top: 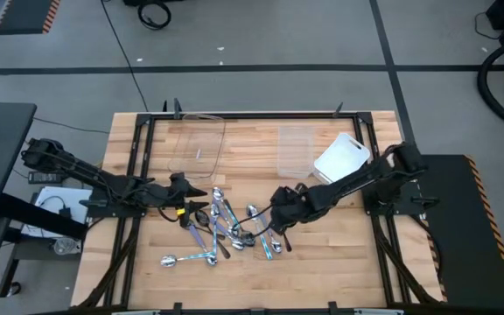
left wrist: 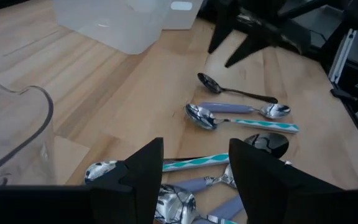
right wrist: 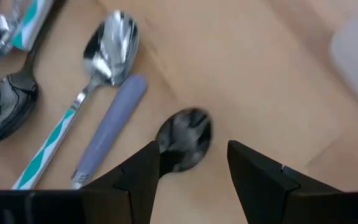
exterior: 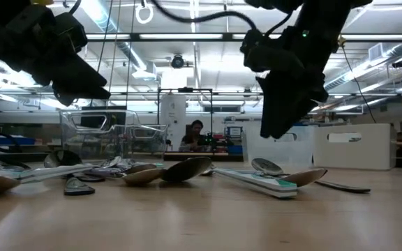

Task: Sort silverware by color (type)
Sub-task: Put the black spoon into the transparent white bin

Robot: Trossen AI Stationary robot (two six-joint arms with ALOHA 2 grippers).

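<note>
Several spoons lie in a loose pile [top: 226,229] at mid-table: shiny ones with lavender or teal-patterned handles, and dark ones. My left gripper [top: 195,208] is open at the pile's left side; in its wrist view the gripper [left wrist: 194,171] stands over a teal-handled spoon [left wrist: 194,162]. My right gripper [top: 274,219] is open at the pile's right side; in its wrist view the gripper [right wrist: 191,168] straddles a dark spoon's bowl [right wrist: 185,134]. In the low view both hang above the spoons, left [exterior: 82,80] and right [exterior: 285,118].
Two clear containers [top: 198,144] [top: 296,149] and a white tub [top: 341,159] stand at the far side. One shiny spoon [top: 186,259] sticks out to the left on the pile's near side, with its handle's end touching the other spoons. A person [exterior: 195,134] sits far back in the room.
</note>
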